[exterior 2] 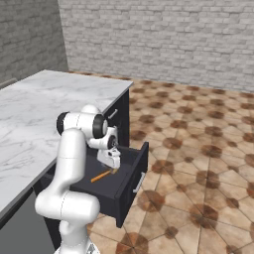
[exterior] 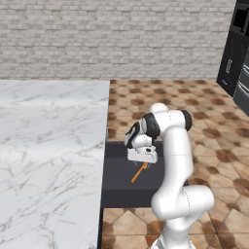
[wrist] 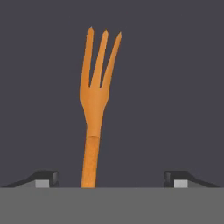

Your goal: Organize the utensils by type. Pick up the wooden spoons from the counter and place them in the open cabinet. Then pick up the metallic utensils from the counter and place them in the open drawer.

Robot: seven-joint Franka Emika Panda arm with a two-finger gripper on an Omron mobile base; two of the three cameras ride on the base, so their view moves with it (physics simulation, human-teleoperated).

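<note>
Orange fork (wrist: pixel 95 109) in open drawer (exterior: pixel 121 194), gripper (wrist: pixel 112 178) spread

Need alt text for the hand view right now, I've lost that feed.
An orange fork lies on the dark floor of the open drawer, prongs pointing up the picture. The gripper is open, one fingertip on each side of the handle, not touching it.

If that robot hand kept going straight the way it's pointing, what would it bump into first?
Most likely the slim orange fork, lying between the wide-open hand fingers, or the flat dark floor of the open drawer right beneath it. How far off either is remains unclear.
</note>
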